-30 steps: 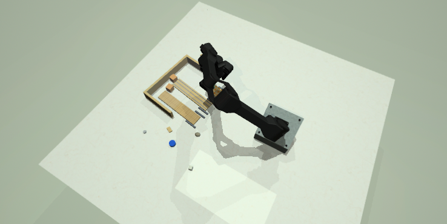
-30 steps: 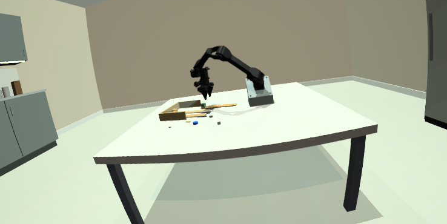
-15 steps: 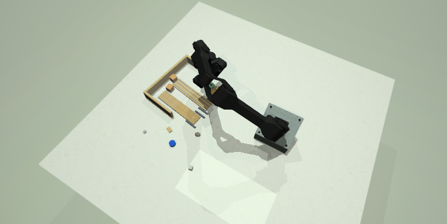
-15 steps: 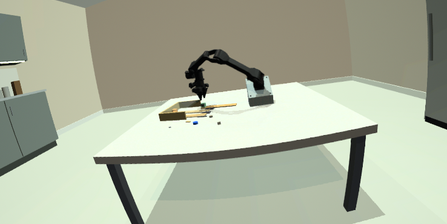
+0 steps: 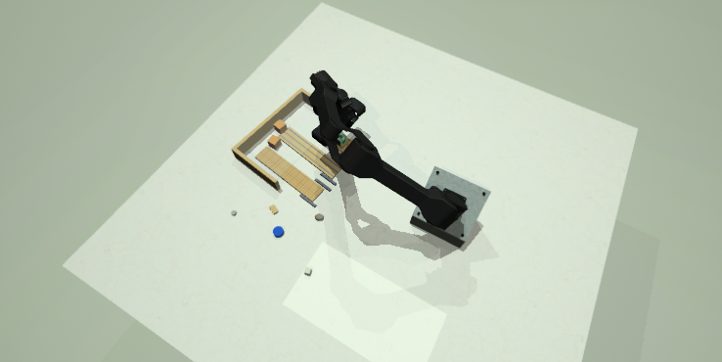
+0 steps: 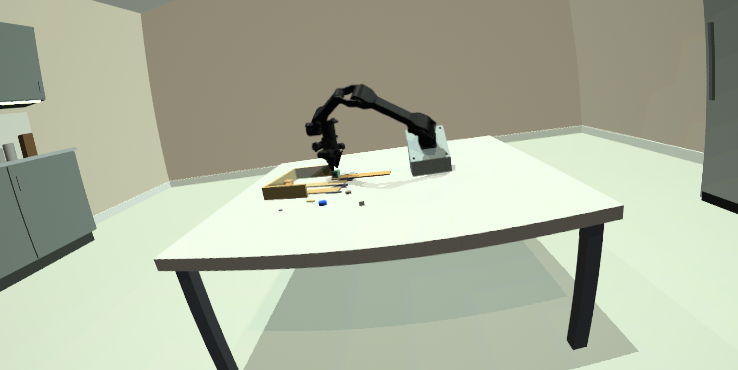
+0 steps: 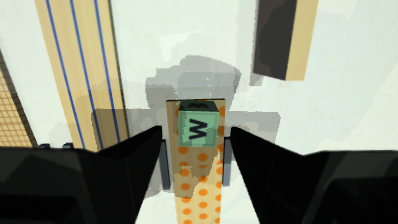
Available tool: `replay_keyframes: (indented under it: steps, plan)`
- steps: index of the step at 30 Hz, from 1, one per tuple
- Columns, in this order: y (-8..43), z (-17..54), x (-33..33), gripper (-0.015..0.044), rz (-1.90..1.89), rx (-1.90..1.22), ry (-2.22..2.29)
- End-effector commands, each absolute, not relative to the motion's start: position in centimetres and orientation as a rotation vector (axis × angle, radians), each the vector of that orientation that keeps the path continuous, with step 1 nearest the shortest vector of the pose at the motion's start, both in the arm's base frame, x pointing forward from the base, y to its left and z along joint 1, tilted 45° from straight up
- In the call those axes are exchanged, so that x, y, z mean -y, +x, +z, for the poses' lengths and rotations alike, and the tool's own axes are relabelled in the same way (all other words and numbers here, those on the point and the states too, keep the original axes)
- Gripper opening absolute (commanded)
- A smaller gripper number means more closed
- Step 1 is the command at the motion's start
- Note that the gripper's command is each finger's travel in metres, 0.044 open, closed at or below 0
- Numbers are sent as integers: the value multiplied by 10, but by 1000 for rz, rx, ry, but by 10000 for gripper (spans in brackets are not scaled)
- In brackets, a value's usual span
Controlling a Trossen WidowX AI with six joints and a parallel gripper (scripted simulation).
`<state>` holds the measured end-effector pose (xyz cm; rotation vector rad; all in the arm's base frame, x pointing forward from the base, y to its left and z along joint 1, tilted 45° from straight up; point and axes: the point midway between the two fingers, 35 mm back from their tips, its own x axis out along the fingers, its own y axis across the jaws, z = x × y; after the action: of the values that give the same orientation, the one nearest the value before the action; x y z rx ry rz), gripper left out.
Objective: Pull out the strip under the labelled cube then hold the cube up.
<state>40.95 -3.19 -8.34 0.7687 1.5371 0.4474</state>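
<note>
The green cube (image 5: 341, 139) (image 6: 335, 174) (image 7: 198, 129), marked W in the wrist view, sits on the far end of the orange-dotted strip (image 6: 374, 174) (image 7: 194, 199). Most of this strip is hidden by the arm in the top view. My gripper (image 6: 334, 167) (image 7: 196, 132) points down at the cube, its fingers partly open on either side, with gaps showing between them and the cube. The blue-lined strip (image 5: 303, 149) (image 7: 85, 60) and the grid-patterned strip (image 5: 288, 172) (image 7: 10, 112) lie to the left in the wrist view.
A wooden wall (image 5: 267, 122) (image 6: 284, 192) (image 7: 302, 40) surrounds the strips' far side. Two orange cubes (image 5: 280, 125) (image 5: 274, 142) stand near it. Grey guide rails (image 5: 308, 201) (image 7: 226, 167) flank the strips. A blue disc (image 5: 278, 231) (image 6: 322, 203), a stone (image 5: 319, 216) and small blocks (image 5: 273, 208) (image 5: 307, 271) lie outside.
</note>
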Motion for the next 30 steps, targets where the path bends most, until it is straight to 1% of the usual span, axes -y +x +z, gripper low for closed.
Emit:
replay_keyframes:
  steps: [1,18,22,29,30]
  plan:
    - [408,-91,26,250,447,-1543,781]
    - [408,-105,12,250,449,-1542,782]
    - [408,-103,13,145,450,-1541,771]
    - [408,-103,13,98,450,-1541,771]
    - [408,-103,13,72,450,-1541,771]
